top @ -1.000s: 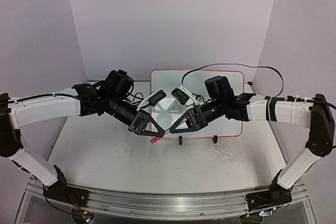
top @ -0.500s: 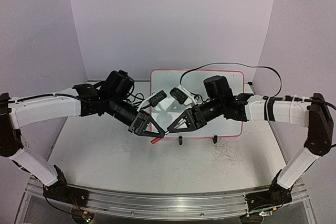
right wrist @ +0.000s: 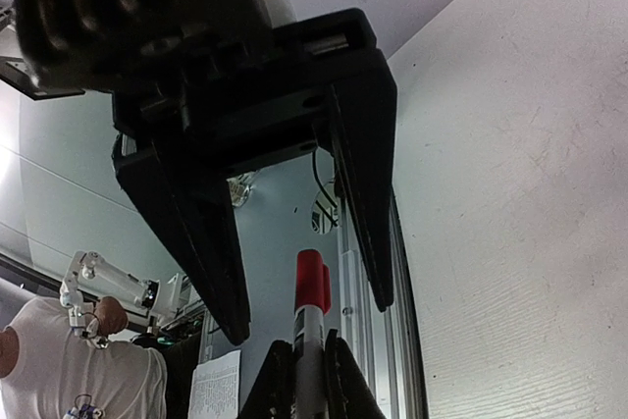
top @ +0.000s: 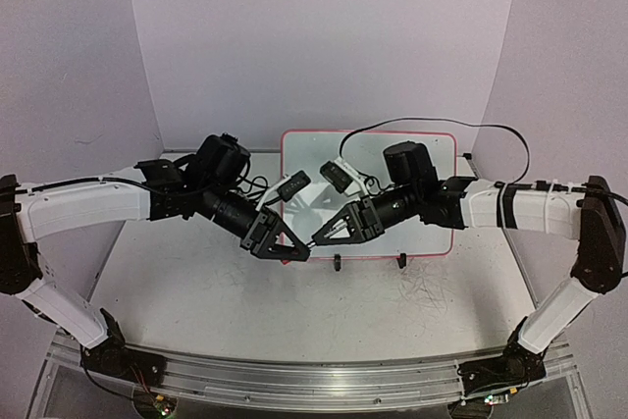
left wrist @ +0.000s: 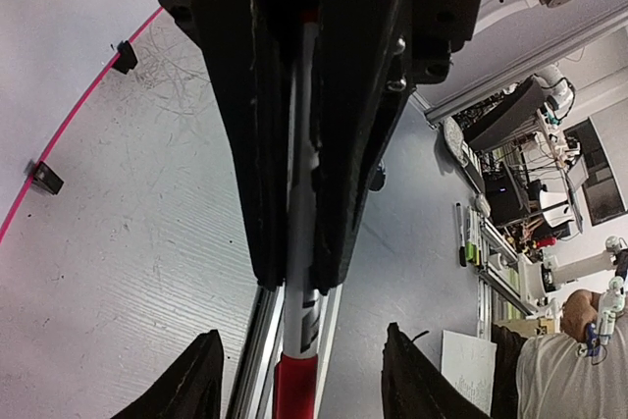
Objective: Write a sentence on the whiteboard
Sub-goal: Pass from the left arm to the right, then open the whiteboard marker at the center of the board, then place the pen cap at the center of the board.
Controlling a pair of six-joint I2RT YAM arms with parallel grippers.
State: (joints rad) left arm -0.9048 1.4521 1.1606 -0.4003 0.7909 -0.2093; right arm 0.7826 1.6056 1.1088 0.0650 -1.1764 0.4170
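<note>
Tilted up on the table (top: 196, 291): the whiteboard (top: 442, 149), pink-rimmed, with two black clip feet (top: 337, 262) along its near edge. At the whiteboard's near-left corner, tip to tip: the left gripper (top: 299, 254), reaching in from beyond the whiteboard's left edge, and the right gripper (top: 317, 239), reaching across the whiteboard from its right side. Clamped between the right gripper's narrow-set fingers (left wrist: 255, 174): a marker (left wrist: 299, 326), white-bodied, its red cap (right wrist: 311, 282) sticking out past the fingertips. Spread wide on either side of that red cap, clear of it on both sides: the left gripper's fingers (right wrist: 211, 262). Black cable (top: 422, 125) arching over the whiteboard's far edge toward its right side.
</note>
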